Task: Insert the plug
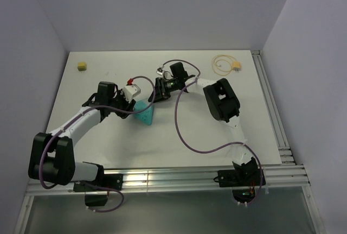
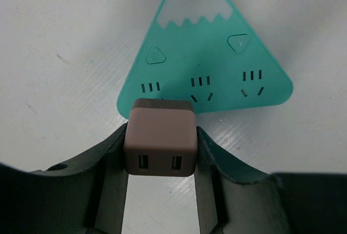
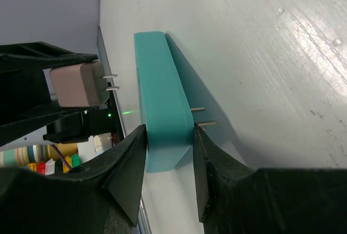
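My left gripper is shut on a pinkish-beige charger plug, a cube with two USB ports and two metal prongs. The prongs point at the face of the teal triangular socket block and stop a short gap from it. My right gripper is shut on that block's top corner. In the top view both grippers meet at the teal block at table centre. A small yellow connector on a looped pale-yellow cable lies apart at the back right.
A small yellow block lies at the back left. A small red item and a small metal piece are part of my arms. A rail runs along the table's right edge. A purple cable loops off the right arm.
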Controlling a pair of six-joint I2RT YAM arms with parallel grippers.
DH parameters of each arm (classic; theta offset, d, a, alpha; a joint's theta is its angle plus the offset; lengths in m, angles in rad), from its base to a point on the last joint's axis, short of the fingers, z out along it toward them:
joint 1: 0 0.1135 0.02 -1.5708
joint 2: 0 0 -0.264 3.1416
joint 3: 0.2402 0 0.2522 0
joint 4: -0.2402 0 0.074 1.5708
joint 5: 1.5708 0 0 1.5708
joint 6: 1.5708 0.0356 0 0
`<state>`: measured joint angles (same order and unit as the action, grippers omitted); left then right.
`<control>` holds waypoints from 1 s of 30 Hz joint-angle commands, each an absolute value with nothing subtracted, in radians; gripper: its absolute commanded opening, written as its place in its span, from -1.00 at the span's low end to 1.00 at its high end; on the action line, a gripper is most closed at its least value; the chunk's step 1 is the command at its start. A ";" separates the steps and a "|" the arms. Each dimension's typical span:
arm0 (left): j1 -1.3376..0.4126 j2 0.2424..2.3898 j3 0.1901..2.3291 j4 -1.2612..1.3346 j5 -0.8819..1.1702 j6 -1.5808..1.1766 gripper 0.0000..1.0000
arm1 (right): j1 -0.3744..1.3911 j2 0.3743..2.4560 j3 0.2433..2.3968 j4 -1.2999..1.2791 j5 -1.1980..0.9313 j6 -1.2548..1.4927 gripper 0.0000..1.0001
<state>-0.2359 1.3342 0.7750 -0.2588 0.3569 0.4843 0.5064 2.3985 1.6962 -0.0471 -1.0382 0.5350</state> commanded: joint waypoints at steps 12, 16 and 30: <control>-0.190 1.413 0.862 -0.229 0.429 0.462 -1.00 | 0.525 2.373 1.698 -0.014 -1.035 0.518 -1.00; -0.190 1.434 0.868 -0.238 0.439 0.462 -1.00 | 0.531 2.376 1.698 -0.008 -1.026 0.526 -1.00; -0.189 1.457 0.885 -0.273 0.428 0.433 -0.99 | 0.532 2.378 1.697 -0.028 -0.996 0.515 -1.00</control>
